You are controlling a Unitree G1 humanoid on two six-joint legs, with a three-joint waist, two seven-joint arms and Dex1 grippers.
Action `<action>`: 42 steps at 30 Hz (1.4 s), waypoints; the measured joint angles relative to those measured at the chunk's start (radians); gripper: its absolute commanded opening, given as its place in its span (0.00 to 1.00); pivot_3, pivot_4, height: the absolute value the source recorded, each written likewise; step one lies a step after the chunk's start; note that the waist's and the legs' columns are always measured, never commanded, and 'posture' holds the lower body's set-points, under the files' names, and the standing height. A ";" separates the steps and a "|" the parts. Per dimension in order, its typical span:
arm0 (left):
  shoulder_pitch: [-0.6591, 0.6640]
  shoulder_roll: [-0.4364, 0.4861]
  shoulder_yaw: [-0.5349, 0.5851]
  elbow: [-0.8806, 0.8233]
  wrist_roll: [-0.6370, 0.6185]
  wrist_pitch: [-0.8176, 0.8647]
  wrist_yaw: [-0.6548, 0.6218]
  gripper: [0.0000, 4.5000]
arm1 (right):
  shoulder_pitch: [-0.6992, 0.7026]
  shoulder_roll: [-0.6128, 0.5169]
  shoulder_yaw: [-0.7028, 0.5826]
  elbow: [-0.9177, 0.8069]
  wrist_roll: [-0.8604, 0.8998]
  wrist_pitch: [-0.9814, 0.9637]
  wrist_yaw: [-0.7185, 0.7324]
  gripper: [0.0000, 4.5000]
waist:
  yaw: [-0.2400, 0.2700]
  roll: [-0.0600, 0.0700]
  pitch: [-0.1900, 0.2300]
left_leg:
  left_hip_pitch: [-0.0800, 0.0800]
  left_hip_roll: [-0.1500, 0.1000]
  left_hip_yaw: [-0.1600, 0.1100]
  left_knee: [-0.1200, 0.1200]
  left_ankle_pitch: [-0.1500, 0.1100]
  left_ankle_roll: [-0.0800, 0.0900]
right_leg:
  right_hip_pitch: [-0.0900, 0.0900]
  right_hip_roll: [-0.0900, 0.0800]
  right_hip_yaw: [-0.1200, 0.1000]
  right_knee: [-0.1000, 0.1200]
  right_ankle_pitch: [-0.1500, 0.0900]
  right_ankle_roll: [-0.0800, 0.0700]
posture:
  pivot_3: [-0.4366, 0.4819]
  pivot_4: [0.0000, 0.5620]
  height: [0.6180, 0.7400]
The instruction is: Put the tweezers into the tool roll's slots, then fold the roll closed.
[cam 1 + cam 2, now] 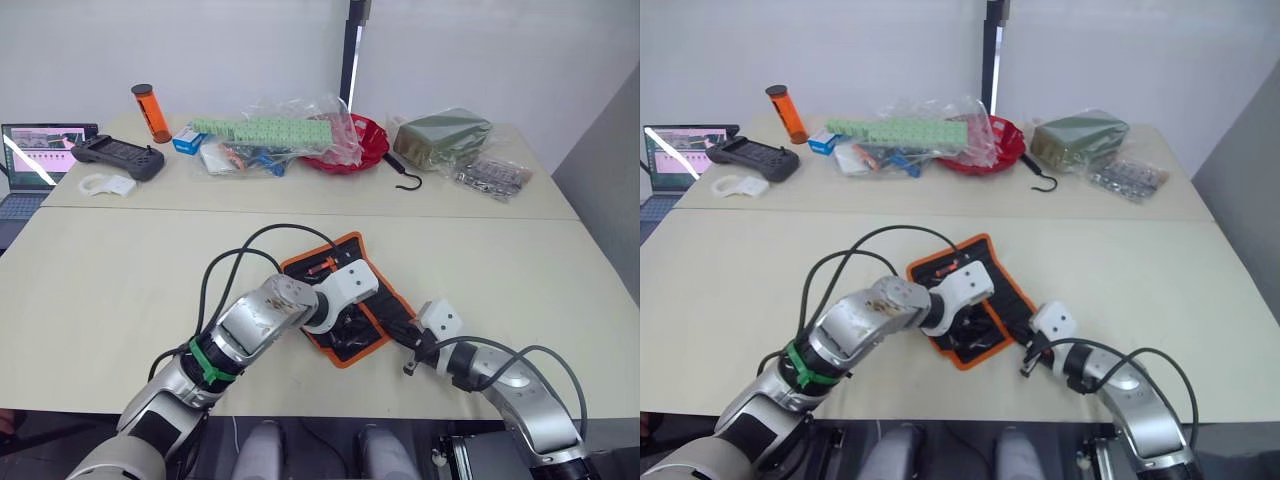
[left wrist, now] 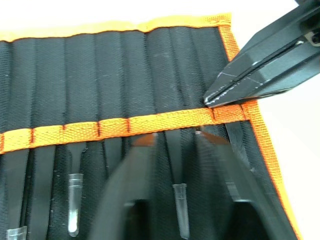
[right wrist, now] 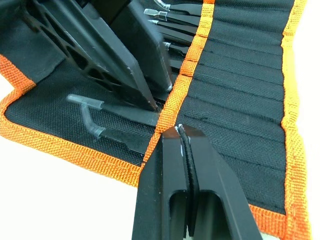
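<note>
The tool roll (image 1: 340, 300) lies open and flat on the near table (image 1: 100, 290), close to the front edge. It is black cloth with bright orange edging, and an orange band runs across its inside. The slots (image 2: 125, 80) are the thin black pockets sewn side by side along that band.

The tweezers (image 2: 177, 200) are already tucked in, their thin black bodies slipping under the orange band (some have little clear caps on the tips). One more with a bent clear cap (image 3: 92, 117) lies near the corner of the roll.

Both arms reach in over the roll. The left gripper (image 1: 345, 318) is down on the black cloth in the middle of the roll, and its two black fingers are a little apart with a tweezer lying between them. They are not squeezing it. The right gripper (image 3: 180, 131) comes in from the right edge of the roll. Its two fingers are pressed tight together with nothing between them, and the tip touches the orange band just beside the left fingers.

On the far table sit a black hook (image 1: 405, 180), a red bowl (image 1: 370, 150), a green packet (image 1: 440, 135), an orange bottle (image 1: 150, 112) and a laptop (image 1: 35, 160)
</note>
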 measured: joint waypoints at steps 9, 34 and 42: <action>-0.061 0.140 0.261 -0.029 -0.104 0.080 -0.070 0.99 | -0.016 -0.025 -0.019 0.010 0.038 0.005 0.046 0.00 | -0.004 0.000 0.000 | -0.002 0.000 0.000 0.000 -0.001 0.001 | -0.001 -0.001 0.000 -0.001 0.000 -0.001 | 0.48 0.27 1.00; 0.188 0.476 0.529 0.274 -0.124 -0.759 -0.606 1.00 | -0.207 -0.007 0.050 -0.276 0.320 0.489 0.026 0.72 | -0.007 0.001 0.002 | -0.012 0.001 0.001 0.000 0.000 0.001 | -0.018 0.000 0.000 0.011 0.001 -0.003 | 0.48 0.27 1.00; 0.492 0.527 0.631 0.107 -0.174 -0.774 -0.643 1.00 | -0.319 0.035 0.172 -0.275 0.313 0.586 -0.020 0.99 | -0.025 0.001 0.003 | -0.017 0.002 0.001 0.000 0.000 0.002 | -0.027 0.001 0.000 0.016 0.001 -0.004 | 0.48 0.27 1.00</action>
